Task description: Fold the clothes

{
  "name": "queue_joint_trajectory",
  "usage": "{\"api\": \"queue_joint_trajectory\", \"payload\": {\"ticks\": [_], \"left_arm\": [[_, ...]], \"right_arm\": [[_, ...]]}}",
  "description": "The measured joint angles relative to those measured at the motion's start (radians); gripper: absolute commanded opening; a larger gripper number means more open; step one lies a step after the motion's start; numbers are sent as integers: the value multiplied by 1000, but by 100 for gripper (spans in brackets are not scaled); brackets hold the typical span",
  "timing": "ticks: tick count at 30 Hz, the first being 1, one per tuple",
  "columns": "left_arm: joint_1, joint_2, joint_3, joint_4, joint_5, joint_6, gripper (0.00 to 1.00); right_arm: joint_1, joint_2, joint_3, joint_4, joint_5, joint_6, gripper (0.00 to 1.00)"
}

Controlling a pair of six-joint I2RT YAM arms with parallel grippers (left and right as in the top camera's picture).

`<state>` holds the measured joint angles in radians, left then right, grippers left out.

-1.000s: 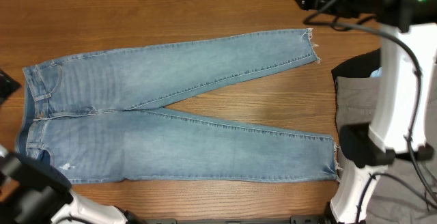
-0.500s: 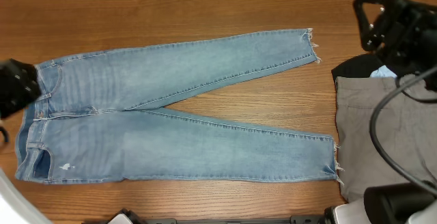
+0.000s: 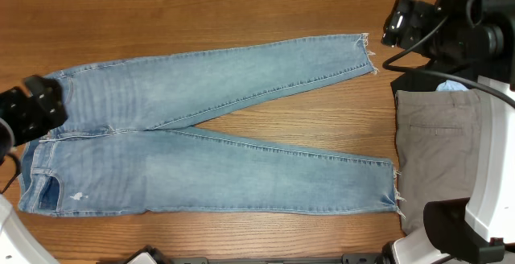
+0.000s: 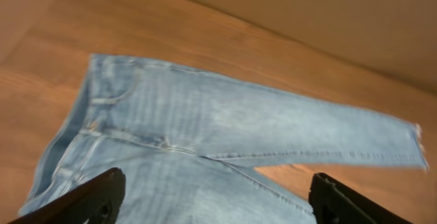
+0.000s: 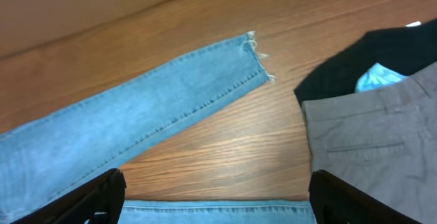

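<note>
Left wrist view first: we see the left claw (image 4: 218, 198) released, its two black fingers (image 4: 95, 200) wide apart at the bottom corners with nothing between them. Right below the claw lie the jeans (image 4: 205, 121), light-blue denim, flat on the wooden table (image 4: 41, 26). The crotch seam (image 4: 164, 145) sits just ahead of the claw. The waistband (image 4: 85, 115) is ahead and off toward one finger. One leg runs away toward the other finger and ends in a frayed hem (image 4: 418, 141). Bare wood lies beyond that.

Right wrist view: the right claw (image 5: 222, 198) is released too, fingers spread wide, empty. Under it we see the edge of the jeans' nearer leg, then bare wood, then the farther leg slanting off, its frayed hem well ahead of the claw. Grey trousers (image 5: 382, 149) lie beside the claw, partly behind one finger, apart from the jeans. Beyond them is a black top (image 5: 355, 60). A scrap of pale-blue fabric (image 5: 379, 77) shows where top and trousers meet; we cannot tell what it is.

Overhead: the left claw hangs over the waist end. The right claw is over bare wood just past the frayed hem, with the black top beside it. The jeans are unfolded, legs in a narrow V. We see a small white mark (image 3: 77, 195) near the waist on the nearer leg.
</note>
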<state>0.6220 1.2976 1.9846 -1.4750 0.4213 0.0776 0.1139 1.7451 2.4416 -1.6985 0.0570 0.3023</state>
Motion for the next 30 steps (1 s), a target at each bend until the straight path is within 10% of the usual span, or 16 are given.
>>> {"api": "queue_joint_trajectory", "payload": {"ticks": [19,30], "left_arm": [[-132,-2,0,24,55,59,100],[-132,-2,0,23,58,61,100]], "right_arm": [[32,-378,6,68,-290,-329,100],[32,-340,5,3,-251,-166,100]]}}
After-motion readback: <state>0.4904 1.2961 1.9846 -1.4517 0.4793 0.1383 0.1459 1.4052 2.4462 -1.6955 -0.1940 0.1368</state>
